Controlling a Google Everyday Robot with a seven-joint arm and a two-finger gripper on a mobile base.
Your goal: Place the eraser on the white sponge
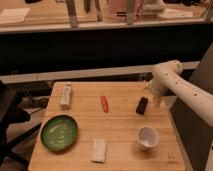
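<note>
Currently the pincer (157, 101) hangs released at the frame's right, just beside the eraser (142, 105) on the counter (120, 135), apparently lining up a grab. The sponge (99, 150) lies lower centre, well apart.

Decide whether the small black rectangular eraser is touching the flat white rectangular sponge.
Apart. The camera view shows bare wooden table between the eraser and the sponge; the gripper hangs beside the eraser.
</note>
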